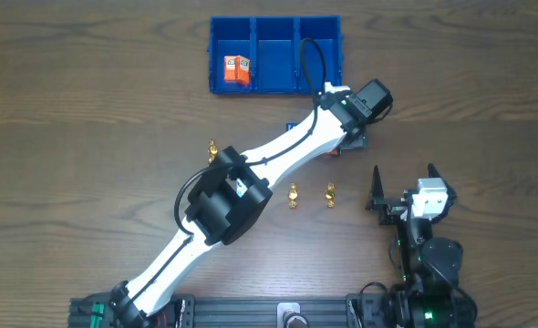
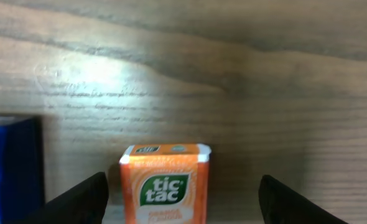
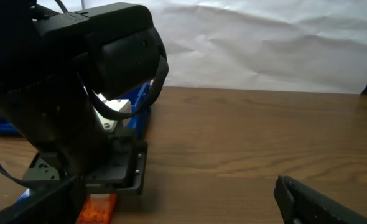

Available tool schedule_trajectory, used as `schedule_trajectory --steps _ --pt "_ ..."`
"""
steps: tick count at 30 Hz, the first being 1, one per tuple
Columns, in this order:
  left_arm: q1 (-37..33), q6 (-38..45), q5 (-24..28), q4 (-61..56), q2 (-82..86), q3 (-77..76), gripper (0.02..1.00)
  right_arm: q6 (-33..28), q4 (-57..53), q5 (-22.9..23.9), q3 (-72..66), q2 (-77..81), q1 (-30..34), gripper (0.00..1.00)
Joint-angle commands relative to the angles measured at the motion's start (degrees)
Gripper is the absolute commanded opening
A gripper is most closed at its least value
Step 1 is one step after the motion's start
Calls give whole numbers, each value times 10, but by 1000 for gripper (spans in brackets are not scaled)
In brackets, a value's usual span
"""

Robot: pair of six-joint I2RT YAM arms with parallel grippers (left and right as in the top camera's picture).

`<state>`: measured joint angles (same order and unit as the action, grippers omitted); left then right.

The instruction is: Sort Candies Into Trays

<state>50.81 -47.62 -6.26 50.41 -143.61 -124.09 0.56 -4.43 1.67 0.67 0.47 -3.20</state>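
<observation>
Fingers on the right gripper (image 1: 404, 175) stood wide apart with nothing between them, at about 4 o'clock on the table (image 1: 488, 109), well apart from any candy. Farther out, near the table's centre, a gold candy (image 1: 294, 195) and a second gold candy (image 1: 330, 194) lay side by side, with a third gold candy (image 1: 212, 148) toward 10 o'clock of them. Beyond those, at about 1 o'clock from the centre, the left gripper (image 2: 183, 186) hung spread open over an orange box (image 2: 165, 174), which lay on the wood between its two fingers, gripped by neither. A blue box (image 2: 9, 168) sat just beside it. Farthest off, at 12 o'clock, the blue tray (image 1: 275, 20) held orange boxes (image 1: 237, 68) in the compartment at its 9 o'clock end.

We judged the step in hand to be the grasp of that orange box. It sat nearer the finger on the blue box's side, so we would have shifted the gripper to centre it before closing, lest one pad shove it askew. We would have come down until the pads met its flat sides, kept that finger clear of the blue box, closed squarely, then lifted straight up before carrying it to the orange compartment
</observation>
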Motion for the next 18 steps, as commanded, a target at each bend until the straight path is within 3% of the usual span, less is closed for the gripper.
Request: schedule_trajectory --steps 1,10,14,18 --pt "-1 -14 14 16 5 2 750 -8 -1 -3 -2 -3 -4 998" --pt "-1 -21 32 17 -10 3 599 -9 -1 -3 -2 -3 -4 998" --pt "-1 -24 32 16 -14 3 375 -8 -1 -3 -2 -3 -4 998" --pt "-3 -24 26 14 -9 3 259 -8 -1 -3 -2 -3 -4 998"
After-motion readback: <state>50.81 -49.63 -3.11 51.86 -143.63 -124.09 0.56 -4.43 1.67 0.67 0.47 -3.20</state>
